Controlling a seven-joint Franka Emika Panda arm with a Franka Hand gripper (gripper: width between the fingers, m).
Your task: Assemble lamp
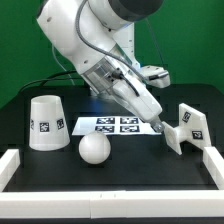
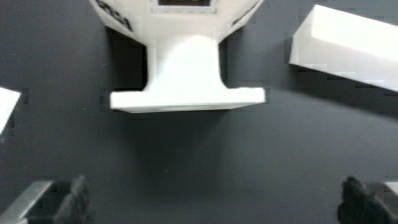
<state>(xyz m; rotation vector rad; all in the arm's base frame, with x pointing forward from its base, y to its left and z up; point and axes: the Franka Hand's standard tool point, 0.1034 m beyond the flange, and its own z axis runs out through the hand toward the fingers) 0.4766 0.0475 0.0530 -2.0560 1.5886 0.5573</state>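
Observation:
The lamp base (image 1: pixel 186 128), an angular white block with black-and-white tags, stands at the exterior view's right. In the wrist view the base (image 2: pixel 185 70) lies ahead of my fingers, apart from them. My gripper (image 1: pixel 160 127) hangs low just to the exterior view's left of the base. It is open and empty, and its dark fingertips (image 2: pixel 43 200) show wide apart around the gripper's middle (image 2: pixel 210 205). The white ball bulb (image 1: pixel 94 149) rests on the black mat at the front centre. The cone shade (image 1: pixel 46 122) stands at the exterior view's left.
The marker board (image 1: pixel 112 124) lies flat behind the bulb, under the arm. A low white wall (image 1: pixel 100 181) borders the mat at the front and sides. In the wrist view a white slab (image 2: pixel 347 48) lies beside the base.

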